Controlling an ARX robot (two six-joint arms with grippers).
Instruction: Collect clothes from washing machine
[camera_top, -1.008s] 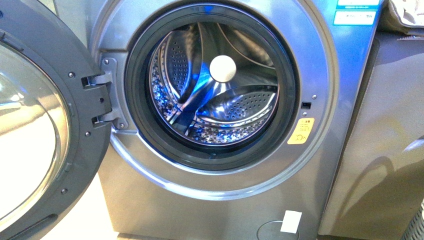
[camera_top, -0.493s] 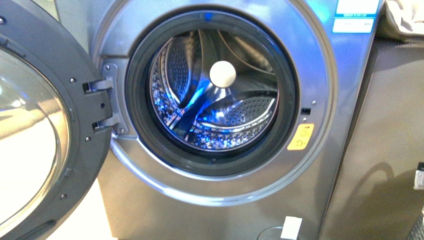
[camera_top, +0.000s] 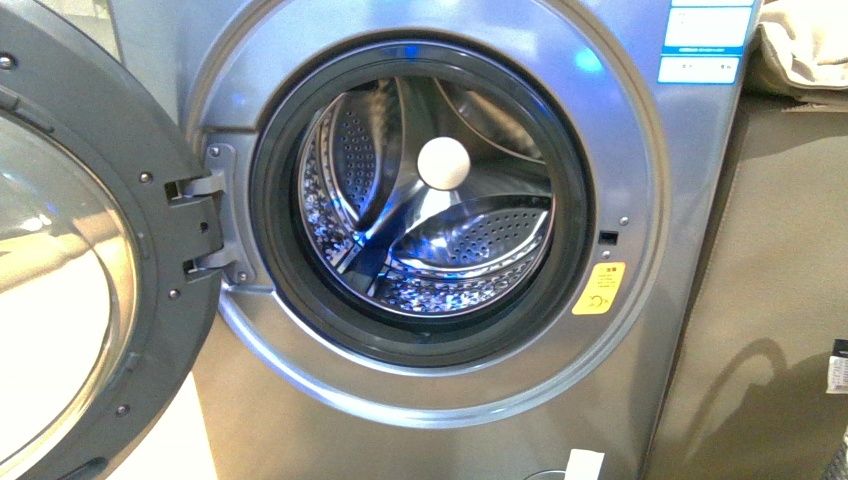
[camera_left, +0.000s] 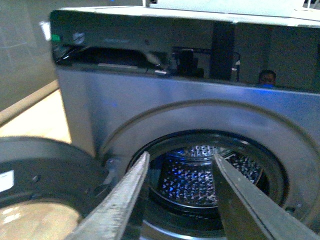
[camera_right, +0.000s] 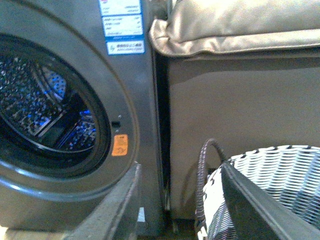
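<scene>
The silver-grey washing machine (camera_top: 640, 300) fills the front view. Its round door (camera_top: 150, 260) is swung open to the left. The perforated steel drum (camera_top: 440, 235) shows bare metal and a white round hub (camera_top: 443, 163); no dark garment shows in any view. A yellow sticker (camera_top: 599, 289) sits right of the opening. Neither gripper shows in the front view. My left gripper (camera_left: 180, 156) is open and empty, in front of the drum opening (camera_left: 195, 175). My right gripper (camera_right: 180, 167) is open and empty, between the washer's right side (camera_right: 145, 100) and the basket.
A grey-and-white woven basket (camera_right: 275, 175) with a dark handle (camera_right: 202, 165) stands low to the right of the washer. A brown-grey cabinet (camera_top: 780, 300) stands against the washer's right side, with a beige cushion (camera_right: 240, 20) on top. The open door takes up the left.
The washer has slid downward in the front view. The blue glow inside the drum has faded. A small white tag has come into view at the right edge.
</scene>
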